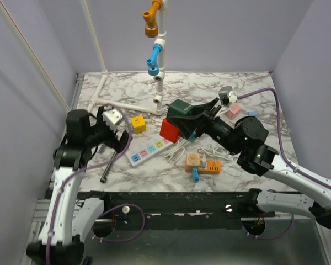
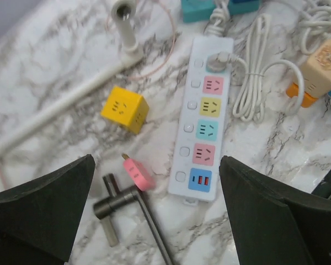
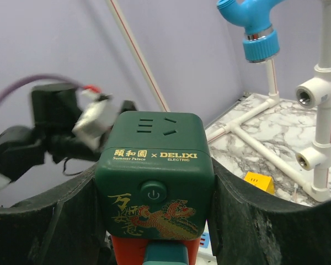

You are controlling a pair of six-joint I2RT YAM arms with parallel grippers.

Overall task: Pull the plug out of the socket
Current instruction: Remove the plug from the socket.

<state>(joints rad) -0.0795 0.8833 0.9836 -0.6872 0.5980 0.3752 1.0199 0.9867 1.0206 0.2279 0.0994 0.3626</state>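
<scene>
The socket [image 2: 183, 124], a long white strip with pastel outlets, lies on the marble and shows in the top view too [image 1: 148, 150]. A white plug [image 2: 220, 58] with a coiled white cord sits in its far outlet. A small pink plug [image 2: 137, 172] lies loose on the marble left of the strip's near end. My left gripper [image 2: 157, 160] hangs open above them, holding nothing [image 1: 118, 138]. My right gripper [image 3: 154, 182] is shut on a dark green cube socket [image 3: 154, 160], held up above the table [image 1: 182, 110].
A yellow cube socket [image 2: 125, 109] sits left of the strip. A metal T-shaped tool [image 2: 121, 201] lies beside the pink plug. A red cube [image 1: 168, 131], an orange strip with a beige cube [image 1: 204, 164] and a white pipe frame [image 1: 160, 83] crowd the middle and back.
</scene>
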